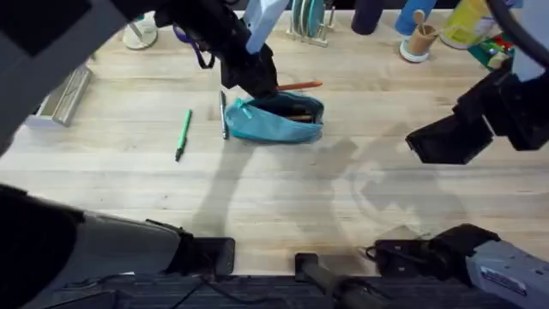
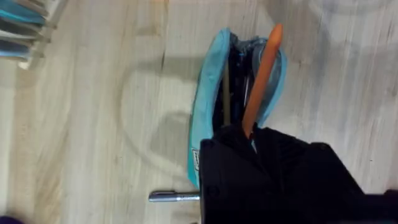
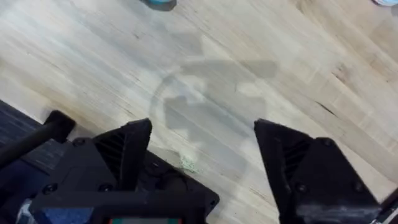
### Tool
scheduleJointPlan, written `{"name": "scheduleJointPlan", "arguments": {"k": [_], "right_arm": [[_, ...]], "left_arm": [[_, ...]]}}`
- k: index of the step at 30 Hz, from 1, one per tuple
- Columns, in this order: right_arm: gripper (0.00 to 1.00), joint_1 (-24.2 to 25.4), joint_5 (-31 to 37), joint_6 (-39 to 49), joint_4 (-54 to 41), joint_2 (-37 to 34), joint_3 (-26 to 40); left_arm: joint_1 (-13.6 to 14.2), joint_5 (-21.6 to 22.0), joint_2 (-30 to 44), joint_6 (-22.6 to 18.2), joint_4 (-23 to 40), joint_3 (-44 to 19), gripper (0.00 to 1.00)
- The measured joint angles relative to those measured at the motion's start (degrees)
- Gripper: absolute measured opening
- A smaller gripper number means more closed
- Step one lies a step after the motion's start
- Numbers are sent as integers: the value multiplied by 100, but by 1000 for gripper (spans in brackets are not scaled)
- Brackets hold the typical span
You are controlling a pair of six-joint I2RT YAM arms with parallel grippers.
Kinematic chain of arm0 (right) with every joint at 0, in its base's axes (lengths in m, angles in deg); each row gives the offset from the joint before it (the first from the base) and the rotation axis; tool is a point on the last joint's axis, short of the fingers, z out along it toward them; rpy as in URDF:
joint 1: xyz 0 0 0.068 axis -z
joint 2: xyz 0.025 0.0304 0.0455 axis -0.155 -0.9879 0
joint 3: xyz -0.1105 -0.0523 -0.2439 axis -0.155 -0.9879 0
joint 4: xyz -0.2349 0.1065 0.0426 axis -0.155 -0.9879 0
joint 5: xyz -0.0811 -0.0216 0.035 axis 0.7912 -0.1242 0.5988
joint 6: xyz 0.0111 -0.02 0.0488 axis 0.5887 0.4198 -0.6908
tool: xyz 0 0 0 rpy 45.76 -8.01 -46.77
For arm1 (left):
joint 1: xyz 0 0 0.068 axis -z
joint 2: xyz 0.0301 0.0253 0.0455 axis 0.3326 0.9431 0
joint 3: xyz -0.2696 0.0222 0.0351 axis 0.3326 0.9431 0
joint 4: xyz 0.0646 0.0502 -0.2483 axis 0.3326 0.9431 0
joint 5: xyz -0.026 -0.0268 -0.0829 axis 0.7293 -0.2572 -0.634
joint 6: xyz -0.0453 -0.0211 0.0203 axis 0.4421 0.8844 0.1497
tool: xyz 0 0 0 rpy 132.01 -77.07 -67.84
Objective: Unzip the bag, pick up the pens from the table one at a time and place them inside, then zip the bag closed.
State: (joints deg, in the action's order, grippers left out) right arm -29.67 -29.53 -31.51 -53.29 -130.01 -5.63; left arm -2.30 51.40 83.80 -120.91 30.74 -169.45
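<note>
Left pincer [image 2: 249, 134] is clenched on the orange pen [image 2: 261, 78], angled into the unzipped bag [image 1: 279, 120]; release is needed next, while the right pincer [image 3: 202, 162] is held released.

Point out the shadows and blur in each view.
Overhead: soft arm shadows spread over the table in front of the blue pouch, and the left arm looms dark and blurred at upper left. Left wrist: a faint curved shadow lies beside the pouch; the black fingers are blurred. Right wrist: a ring-shaped shadow sits between the open fingers.
</note>
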Motion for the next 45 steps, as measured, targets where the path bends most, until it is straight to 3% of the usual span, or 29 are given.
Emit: {"name": "scheduleJointPlan", "arguments": {"k": [27,45], "right_arm": [[998,0,0,0,0,0,0],[997,0,0,0,0,0,0]], "left_arm": [[0,-197,262,0,-42,26,43],[0,-214,917,2,-65,39,43]]}}
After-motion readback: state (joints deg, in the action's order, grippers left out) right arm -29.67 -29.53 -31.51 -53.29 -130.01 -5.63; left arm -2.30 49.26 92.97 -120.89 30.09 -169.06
